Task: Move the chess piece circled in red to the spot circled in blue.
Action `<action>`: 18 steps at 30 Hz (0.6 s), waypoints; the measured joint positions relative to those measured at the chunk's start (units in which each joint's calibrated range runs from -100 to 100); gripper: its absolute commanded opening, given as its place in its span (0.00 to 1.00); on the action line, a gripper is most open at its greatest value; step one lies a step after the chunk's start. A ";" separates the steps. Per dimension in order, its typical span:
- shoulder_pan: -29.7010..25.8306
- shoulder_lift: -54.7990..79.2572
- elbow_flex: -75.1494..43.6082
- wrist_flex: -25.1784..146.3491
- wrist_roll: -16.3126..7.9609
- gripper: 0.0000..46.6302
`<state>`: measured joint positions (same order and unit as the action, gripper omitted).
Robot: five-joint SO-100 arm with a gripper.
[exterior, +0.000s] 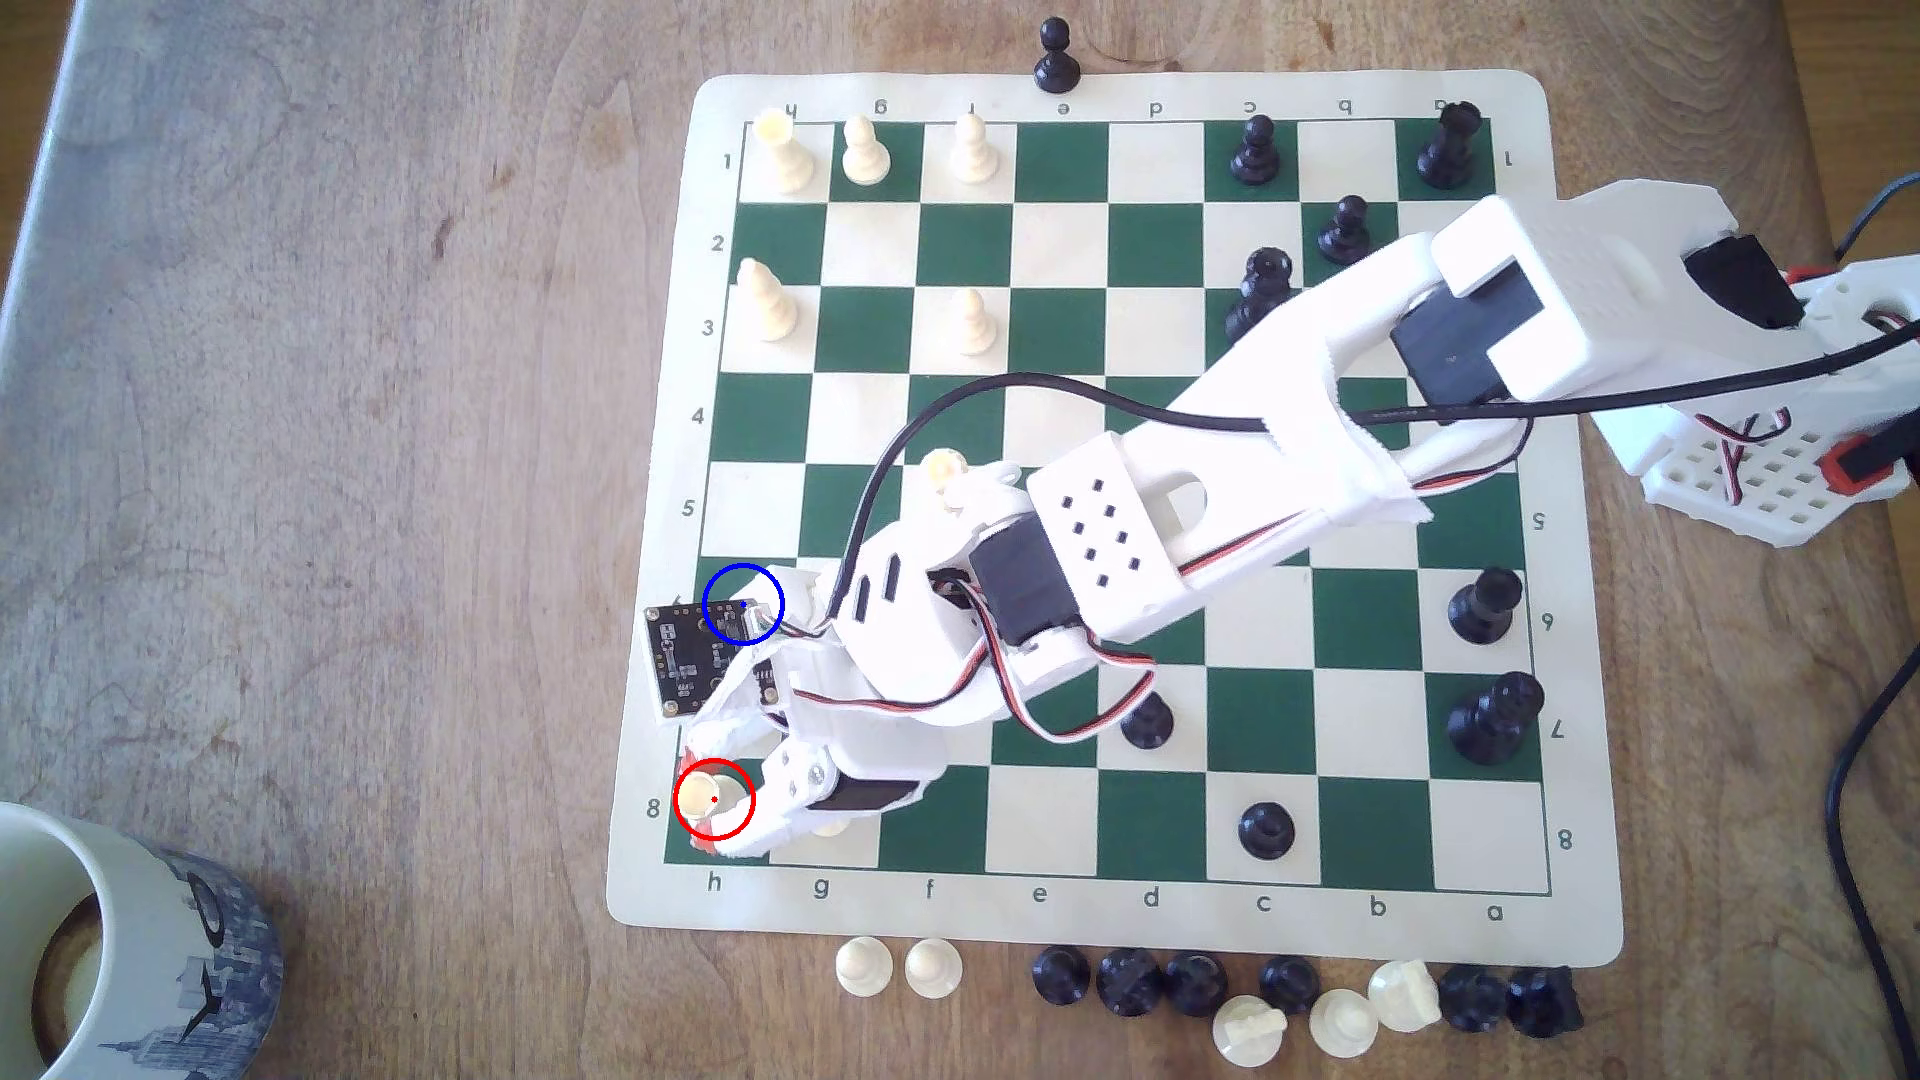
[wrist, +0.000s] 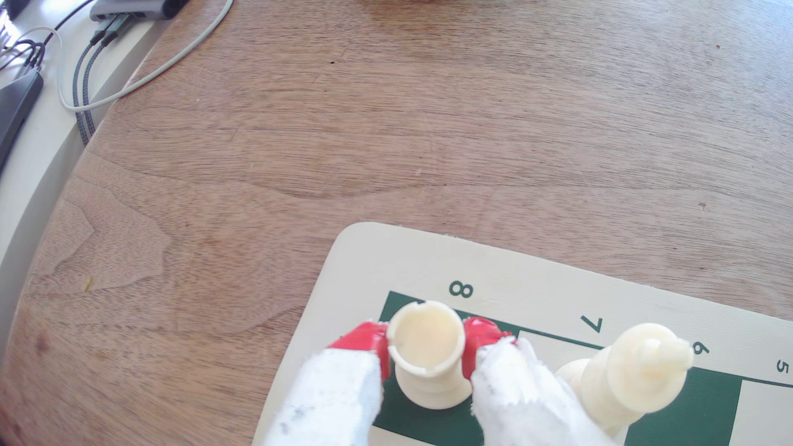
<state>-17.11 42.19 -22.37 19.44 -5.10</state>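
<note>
Squarely on the corner green square h8, inside the red ring, stands the cream rook point(exterior: 713, 798), upright, base flat on the chess mat point(exterior: 1579, 914). Gripper point(wrist: 427, 343) straddles it: red fingertips point(wrist: 364, 339) sit on either side of the rook's rimmed top, touching or just shy of it — wrist view suggests contact on both sides, so jaws narrow, closed around the rook, which looks not yet lifted. High grip near the crown is probably forced by the tall cream piece point(wrist: 635, 373) crowding just beside one finger. Blue-ringed square point(exterior: 743, 604) lies two ranks up the h-file, near; the wrist camera board point(exterior: 691, 659) overhangs it, hiding the square. Judgement: lift straight first, since a sideways drag risks clipping that tall neighbour.
</note>
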 measured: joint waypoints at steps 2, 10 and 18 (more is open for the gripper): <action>0.00 0.00 0.00 0.00 0.10 0.07; 0.00 0.00 0.00 0.00 0.10 0.00; -0.52 -1.42 0.00 1.20 0.10 0.00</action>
<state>-17.63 40.76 -22.37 20.64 -5.01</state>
